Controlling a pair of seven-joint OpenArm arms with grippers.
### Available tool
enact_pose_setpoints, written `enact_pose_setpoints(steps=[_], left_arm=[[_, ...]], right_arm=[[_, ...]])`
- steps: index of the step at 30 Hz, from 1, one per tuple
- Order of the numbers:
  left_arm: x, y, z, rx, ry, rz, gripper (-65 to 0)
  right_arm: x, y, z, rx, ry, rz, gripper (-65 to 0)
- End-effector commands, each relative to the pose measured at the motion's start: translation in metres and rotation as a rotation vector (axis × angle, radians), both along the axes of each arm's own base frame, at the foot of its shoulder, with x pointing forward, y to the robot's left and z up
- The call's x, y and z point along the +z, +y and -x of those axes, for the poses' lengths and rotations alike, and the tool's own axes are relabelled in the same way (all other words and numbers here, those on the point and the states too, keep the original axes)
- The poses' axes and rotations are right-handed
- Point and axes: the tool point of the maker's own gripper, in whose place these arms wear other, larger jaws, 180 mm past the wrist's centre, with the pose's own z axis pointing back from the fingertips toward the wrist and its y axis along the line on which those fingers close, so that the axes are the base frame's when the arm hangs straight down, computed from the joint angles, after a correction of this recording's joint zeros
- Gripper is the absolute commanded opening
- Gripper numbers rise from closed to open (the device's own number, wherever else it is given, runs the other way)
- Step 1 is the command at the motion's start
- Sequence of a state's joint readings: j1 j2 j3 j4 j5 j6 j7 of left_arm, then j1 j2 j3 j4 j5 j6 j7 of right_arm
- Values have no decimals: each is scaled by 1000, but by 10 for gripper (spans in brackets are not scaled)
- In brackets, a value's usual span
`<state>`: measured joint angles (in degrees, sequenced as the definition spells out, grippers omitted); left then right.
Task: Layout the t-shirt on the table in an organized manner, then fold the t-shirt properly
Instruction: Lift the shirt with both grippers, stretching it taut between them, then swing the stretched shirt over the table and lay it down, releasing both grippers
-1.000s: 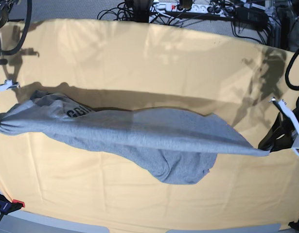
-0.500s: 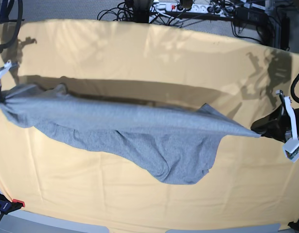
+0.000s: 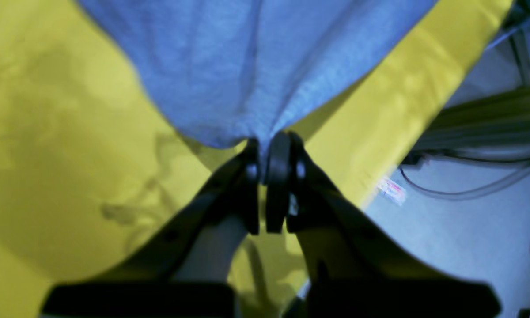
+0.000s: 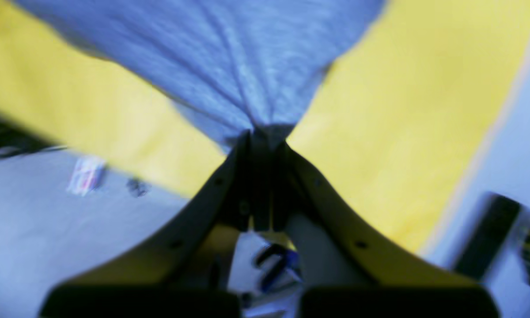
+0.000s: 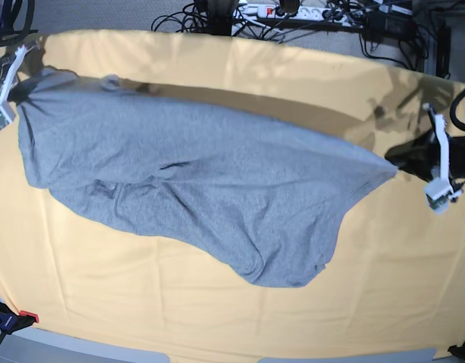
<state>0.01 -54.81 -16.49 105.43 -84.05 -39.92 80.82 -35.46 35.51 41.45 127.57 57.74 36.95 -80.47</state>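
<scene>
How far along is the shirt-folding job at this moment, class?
Done: both corners are gripped. In hand: the left tool and right tool, both shut, hold the t-shirt stretched over the table; its lower part sags onto the cloth. Left: laying it flat and every fold.

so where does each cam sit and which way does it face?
Base: high at the table's long edge, looking down across it at the grey t-shirt; both arms at the sides.
Left wrist: behind the left gripper, facing along its fingers pinching shirt.
Right wrist: behind the right gripper, likewise.
Shared: all three show the shirt over yellow cloth.
</scene>
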Motion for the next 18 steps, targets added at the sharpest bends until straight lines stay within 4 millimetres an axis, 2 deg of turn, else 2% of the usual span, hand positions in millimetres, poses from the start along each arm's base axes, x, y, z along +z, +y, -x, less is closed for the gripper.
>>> enact_pose_setpoints(steps=[1, 5, 13, 18], left_arm=[[9, -2, 3, -24, -23, -6, -650], [3, -11, 23, -83, 7, -37, -650], [12, -11, 28, -137, -18, -105, -650], [17, 0, 28, -143, -14, -163, -650]], right_arm=[[5, 3, 0, 30, -4, -6, -650], [3, 6, 15, 80, 58, 1, -650], [14, 10, 42, 165, 118, 84, -650], [19, -8, 57, 134, 157, 132, -650]])
